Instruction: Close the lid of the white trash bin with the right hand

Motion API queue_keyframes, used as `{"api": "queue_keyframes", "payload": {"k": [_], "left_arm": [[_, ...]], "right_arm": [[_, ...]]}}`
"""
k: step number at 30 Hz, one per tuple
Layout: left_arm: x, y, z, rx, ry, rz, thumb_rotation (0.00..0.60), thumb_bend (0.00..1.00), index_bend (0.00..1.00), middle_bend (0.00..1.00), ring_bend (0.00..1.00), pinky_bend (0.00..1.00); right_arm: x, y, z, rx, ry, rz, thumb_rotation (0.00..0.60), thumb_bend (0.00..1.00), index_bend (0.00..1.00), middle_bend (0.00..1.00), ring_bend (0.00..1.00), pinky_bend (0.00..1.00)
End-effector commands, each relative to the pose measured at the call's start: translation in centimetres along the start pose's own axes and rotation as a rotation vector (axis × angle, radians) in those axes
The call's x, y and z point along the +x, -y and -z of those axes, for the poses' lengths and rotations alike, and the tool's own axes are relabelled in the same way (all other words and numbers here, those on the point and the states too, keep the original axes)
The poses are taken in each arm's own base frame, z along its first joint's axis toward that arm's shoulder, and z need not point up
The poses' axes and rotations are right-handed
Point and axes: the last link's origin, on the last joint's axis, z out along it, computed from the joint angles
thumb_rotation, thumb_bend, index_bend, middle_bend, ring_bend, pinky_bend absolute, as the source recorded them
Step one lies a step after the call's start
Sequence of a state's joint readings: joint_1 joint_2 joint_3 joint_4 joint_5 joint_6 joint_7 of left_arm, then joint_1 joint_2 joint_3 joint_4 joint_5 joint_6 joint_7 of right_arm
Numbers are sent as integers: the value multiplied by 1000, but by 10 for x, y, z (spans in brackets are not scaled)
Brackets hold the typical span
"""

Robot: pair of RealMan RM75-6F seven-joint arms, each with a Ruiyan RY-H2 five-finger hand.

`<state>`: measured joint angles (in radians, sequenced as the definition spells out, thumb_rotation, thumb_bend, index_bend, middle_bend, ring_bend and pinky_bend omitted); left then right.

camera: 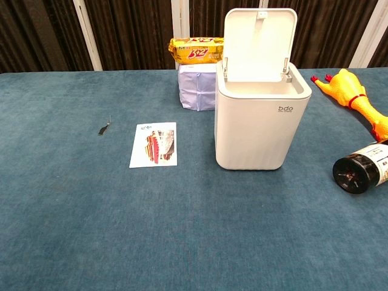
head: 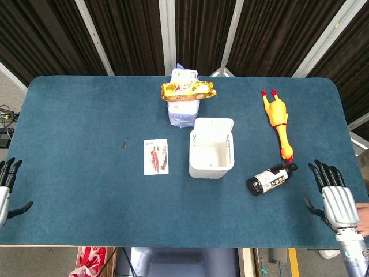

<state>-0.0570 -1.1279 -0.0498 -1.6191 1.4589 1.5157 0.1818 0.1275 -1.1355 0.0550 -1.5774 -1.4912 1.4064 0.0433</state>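
The white trash bin (head: 211, 156) (camera: 261, 124) stands near the middle of the blue table. Its lid (camera: 259, 43) (head: 214, 128) stands upright, hinged at the far side, and the bin's mouth is uncovered. My right hand (head: 333, 197) hovers at the table's near right edge, well to the right of the bin, fingers spread and holding nothing. At the near left edge sits my left hand (head: 7, 187), fingers apart, also empty. Neither hand shows in the chest view.
A dark bottle (head: 271, 178) (camera: 362, 170) lies on its side between the bin and my right hand. A rubber chicken (head: 277, 121) (camera: 354, 100) lies at the right. Behind the bin, a yellow snack pack (head: 188, 89) rests on a pale package (camera: 196, 88). A leaflet (head: 155, 156) lies left of the bin.
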Motion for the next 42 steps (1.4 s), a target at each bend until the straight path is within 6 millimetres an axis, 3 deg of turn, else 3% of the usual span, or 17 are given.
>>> {"api": "queue_keyframes", "payload": {"k": [1,12,18,20,22,24,25,28,34,42], "left_arm": [[0,0,0,1,0,-1,600,0,0,0,0,0],[1,1,1,5,-1,8,600,0,0,0,0,0],[2,3,0,15,-1,24,600,0,0,0,0,0],[2,3,0,19,-1,28,600,0,0,0,0,0],[3,4,0,22,0,32,600,0,0,0,0,0],[3,3,0,23,1,36,600,0,0,0,0,0],[3,3,0,23,1,36,600,0,0,0,0,0],[3,2,-1,20,0,37,600,0,0,0,0,0],[1,-1,-5,18,19,52,600,0,0,0,0,0],[1,-1,-7,22,32,71,600,0,0,0,0,0]], "right_arm": [[0,0,0,0,0,-1,600,365,0,0,0,0],[5,5,-2,17,-25,-12,600,364,0,0,0,0],[26,22,-17,38,-65,-88,600,365,0,0,0,0],[37,30,-27,45,-67,-122,600,365,0,0,5,55],[46,37,-35,47,-58,-147,600,365,0,24,78,215],[59,45,-48,48,-49,-172,600,365,0,142,248,401],[65,50,-56,49,-47,-184,600,364,0,251,365,494],[81,63,-74,50,-25,-217,600,372,0,457,581,660],[106,100,-114,75,76,-248,600,520,0,608,731,761],[112,132,-141,82,146,-277,600,669,0,708,823,806]]}}
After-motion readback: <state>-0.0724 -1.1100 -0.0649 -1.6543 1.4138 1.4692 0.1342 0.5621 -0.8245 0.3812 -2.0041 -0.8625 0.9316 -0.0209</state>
